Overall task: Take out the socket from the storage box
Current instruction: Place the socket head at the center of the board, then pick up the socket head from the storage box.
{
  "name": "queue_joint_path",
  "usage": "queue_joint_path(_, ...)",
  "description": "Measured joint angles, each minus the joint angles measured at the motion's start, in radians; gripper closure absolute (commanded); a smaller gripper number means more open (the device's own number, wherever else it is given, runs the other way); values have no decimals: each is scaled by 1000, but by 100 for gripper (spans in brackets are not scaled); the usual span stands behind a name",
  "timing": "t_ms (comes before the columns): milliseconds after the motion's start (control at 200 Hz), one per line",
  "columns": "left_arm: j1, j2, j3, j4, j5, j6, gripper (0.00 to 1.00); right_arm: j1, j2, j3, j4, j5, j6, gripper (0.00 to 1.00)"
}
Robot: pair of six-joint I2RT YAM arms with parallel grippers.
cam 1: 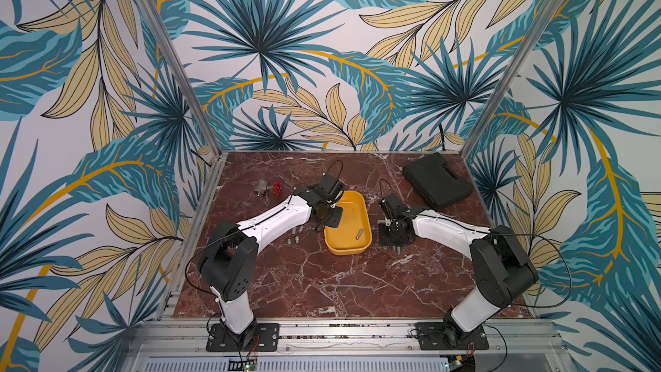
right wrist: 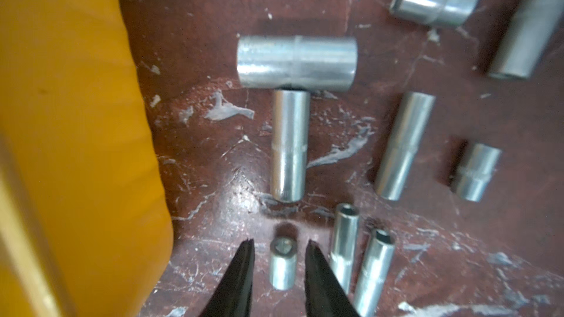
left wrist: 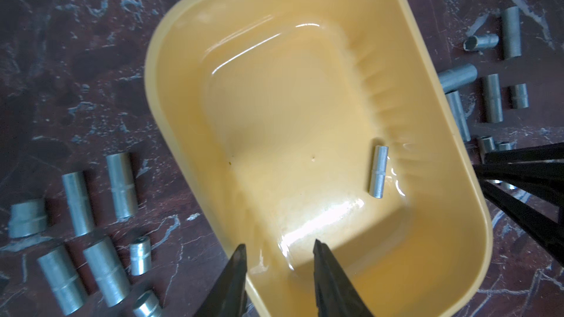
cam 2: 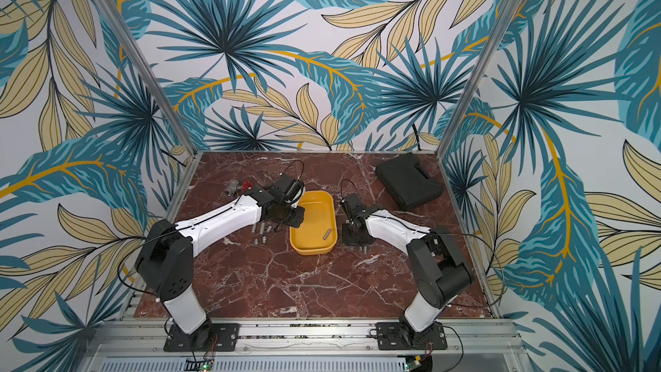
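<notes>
Marbled worktop (cam 1: 322, 280) is being lined with sockets (right wrist: 296, 62), one socket (left wrist: 378, 171) left in the storage box (left wrist: 154, 86), left gripper (left wrist: 280, 244) and right gripper (right wrist: 279, 243) fingers being held apart.

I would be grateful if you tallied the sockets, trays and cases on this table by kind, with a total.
Sockets: 17 (the lone socket inside the yellow tray, 7 in the left cluster beside it, 9 in the right cluster on its other side)
Yellow tray: 1
Black hard case: 1
Total: 19
</notes>
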Motion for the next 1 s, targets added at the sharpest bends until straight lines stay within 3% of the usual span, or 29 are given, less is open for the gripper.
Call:
queue_joint_path(421,-73,154,105,2,106,30,60,-108,-238,24,-47,13,-11,66)
queue_joint_path(1002,-101,355,225,25,179,52,60,-140,-249,-49,-53,8,-10,64)
